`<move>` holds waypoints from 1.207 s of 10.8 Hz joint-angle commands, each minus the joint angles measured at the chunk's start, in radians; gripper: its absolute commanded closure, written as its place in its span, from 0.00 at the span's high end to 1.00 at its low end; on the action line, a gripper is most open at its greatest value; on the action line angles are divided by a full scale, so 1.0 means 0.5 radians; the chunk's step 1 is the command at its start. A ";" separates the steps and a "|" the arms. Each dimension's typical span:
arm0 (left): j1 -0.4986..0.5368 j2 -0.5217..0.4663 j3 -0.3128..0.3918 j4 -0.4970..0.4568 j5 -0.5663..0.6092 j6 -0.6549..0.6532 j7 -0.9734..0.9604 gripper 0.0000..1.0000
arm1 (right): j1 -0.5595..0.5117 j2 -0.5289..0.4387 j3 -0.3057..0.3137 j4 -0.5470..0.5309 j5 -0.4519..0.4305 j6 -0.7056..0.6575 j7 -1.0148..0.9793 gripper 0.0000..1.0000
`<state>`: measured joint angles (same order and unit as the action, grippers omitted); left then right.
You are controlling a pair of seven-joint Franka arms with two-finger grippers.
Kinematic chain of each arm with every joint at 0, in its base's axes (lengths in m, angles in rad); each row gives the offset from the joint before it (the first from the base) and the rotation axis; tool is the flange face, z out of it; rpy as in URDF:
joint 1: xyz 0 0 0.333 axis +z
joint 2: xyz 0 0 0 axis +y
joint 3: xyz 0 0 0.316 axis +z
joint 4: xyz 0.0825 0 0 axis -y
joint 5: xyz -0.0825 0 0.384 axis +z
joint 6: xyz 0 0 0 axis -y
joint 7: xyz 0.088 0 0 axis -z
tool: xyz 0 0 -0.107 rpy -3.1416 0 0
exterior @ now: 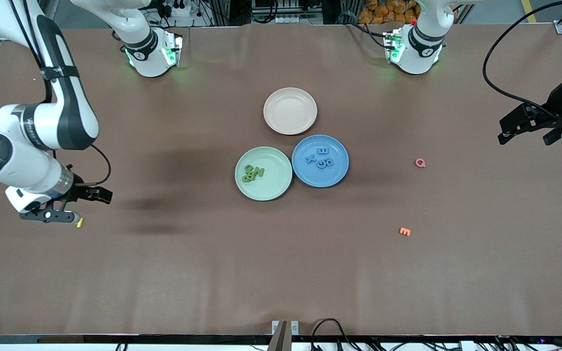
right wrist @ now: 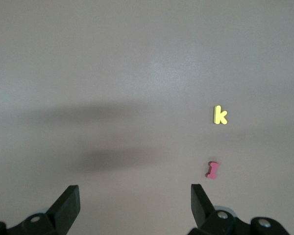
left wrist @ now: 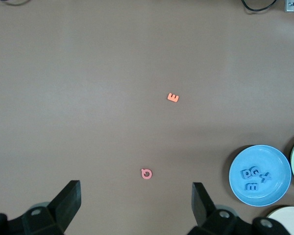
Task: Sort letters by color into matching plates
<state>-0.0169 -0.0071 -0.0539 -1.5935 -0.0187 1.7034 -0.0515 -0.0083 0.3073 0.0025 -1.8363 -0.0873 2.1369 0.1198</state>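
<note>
Sorting appears incomplete; both arms stand withdrawn with nothing held.

The green plate (exterior: 263, 173) holds the green letters (exterior: 253, 172), clustered toward its 9 o'clock rim; four cannot be counted with certainty. The blue plate (exterior: 320, 161), touching it, carries the blue letters (exterior: 321, 159) at centre. The beige plate (exterior: 290, 110) is empty. The left gripper (exterior: 526, 130) and right gripper (exterior: 82, 204) hang over loose letters at their ends, jaws spread wide. Judged: further picks are called for.
</note>
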 commanded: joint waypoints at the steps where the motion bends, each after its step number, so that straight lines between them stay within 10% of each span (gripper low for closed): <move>1: -0.003 -0.007 -0.009 0.018 0.013 -0.004 -0.032 1.00 | 0.004 -0.117 -0.085 -0.003 0.214 -0.089 -0.181 1.00; 13: -0.003 -0.007 -0.009 0.018 0.001 -0.007 -0.035 1.00 | 0.053 -0.529 -0.103 0.233 0.187 -0.647 -0.034 1.00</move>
<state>-0.0169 -0.0073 -0.0557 -1.5927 -0.0189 1.7034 -0.0530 0.0123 0.0664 -0.0467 -1.7428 0.0007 1.8307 0.0879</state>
